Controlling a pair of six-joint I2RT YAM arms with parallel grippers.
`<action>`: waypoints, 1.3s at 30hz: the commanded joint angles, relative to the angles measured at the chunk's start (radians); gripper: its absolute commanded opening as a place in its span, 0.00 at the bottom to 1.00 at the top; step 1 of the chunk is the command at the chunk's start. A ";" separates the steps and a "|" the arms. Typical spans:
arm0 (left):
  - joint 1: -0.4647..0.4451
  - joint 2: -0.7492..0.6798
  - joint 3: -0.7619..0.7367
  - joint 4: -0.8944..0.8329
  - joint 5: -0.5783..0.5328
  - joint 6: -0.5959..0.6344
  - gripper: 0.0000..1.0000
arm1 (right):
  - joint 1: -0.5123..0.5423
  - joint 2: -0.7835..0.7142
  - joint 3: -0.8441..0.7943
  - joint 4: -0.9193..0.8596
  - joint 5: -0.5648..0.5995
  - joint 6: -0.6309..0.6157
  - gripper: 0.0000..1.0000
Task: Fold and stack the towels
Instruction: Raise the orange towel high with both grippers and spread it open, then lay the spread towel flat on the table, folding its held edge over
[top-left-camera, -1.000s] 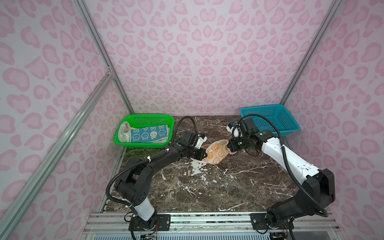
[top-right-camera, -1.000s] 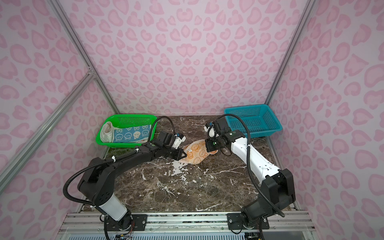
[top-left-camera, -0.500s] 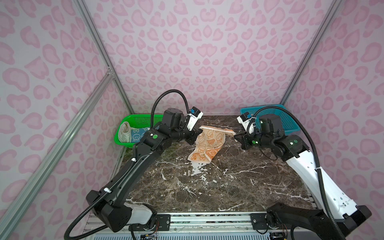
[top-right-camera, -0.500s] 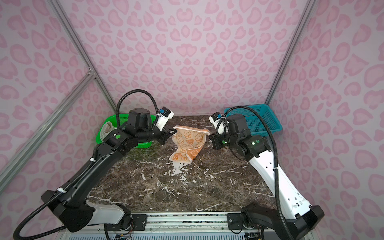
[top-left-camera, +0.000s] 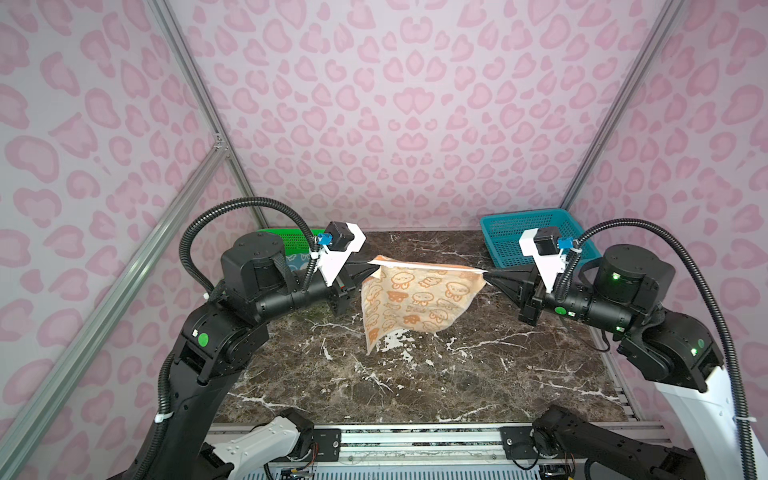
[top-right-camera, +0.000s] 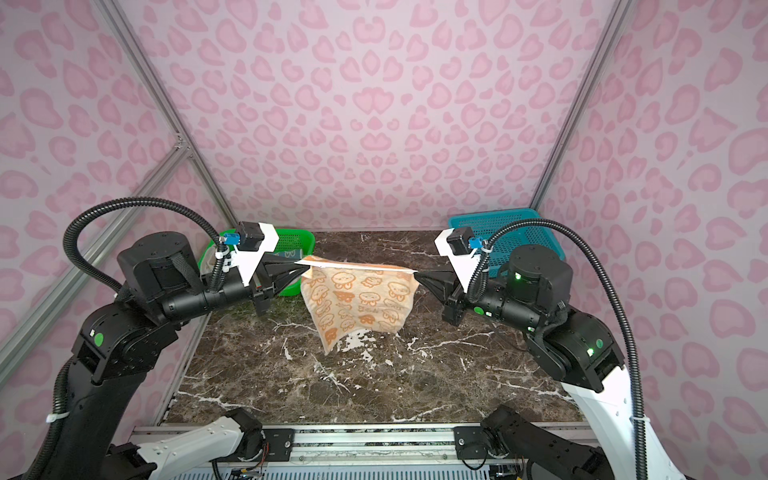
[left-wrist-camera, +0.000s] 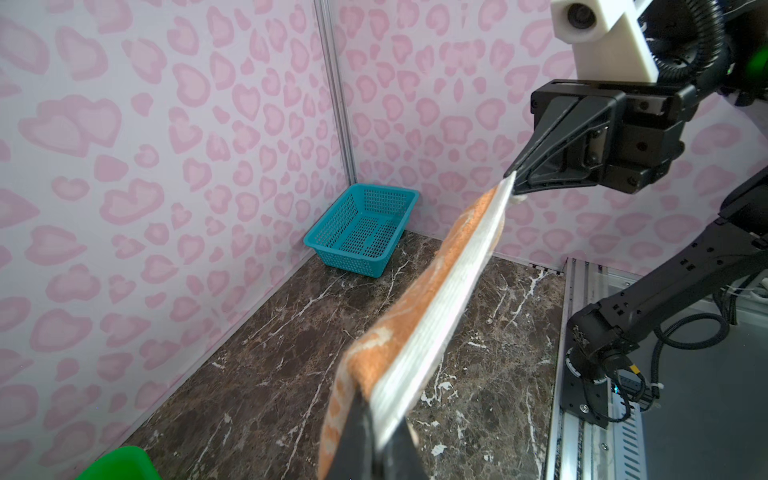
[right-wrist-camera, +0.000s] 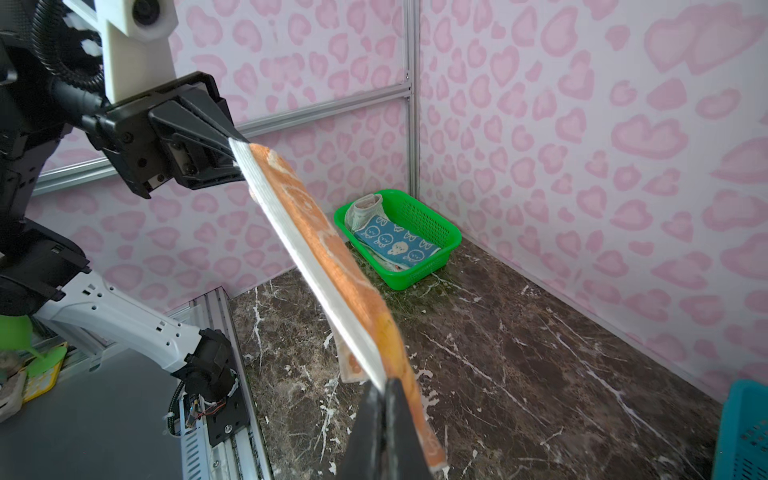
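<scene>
The orange towel (top-left-camera: 419, 299) hangs spread in the air over the middle of the marble worktop (top-left-camera: 415, 386), its white-striped top edge pulled taut. The left gripper (top-left-camera: 374, 266) pinches one top corner and the right gripper (top-left-camera: 486, 273) pinches the other, both sets of jaws tight on the cloth. Orange bunnies cover the fabric (the small lettering between them is too blurred to read). The blue towel (right-wrist-camera: 395, 243) with bunny faces and the crumpled white towel (right-wrist-camera: 363, 210) lie in the green basket (right-wrist-camera: 440, 222) at the worktop's back left corner. The blue basket (left-wrist-camera: 336, 224) sits at the back right corner.
</scene>
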 joint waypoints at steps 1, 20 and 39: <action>0.006 -0.002 0.024 -0.007 -0.066 -0.026 0.03 | -0.005 -0.013 -0.025 -0.034 0.176 0.035 0.00; 0.227 0.652 0.080 0.068 -0.124 -0.055 0.03 | -0.370 0.654 0.084 0.015 0.067 -0.076 0.00; 0.244 0.719 -0.140 0.101 -0.169 0.020 0.03 | -0.260 0.734 -0.153 0.075 0.117 -0.167 0.00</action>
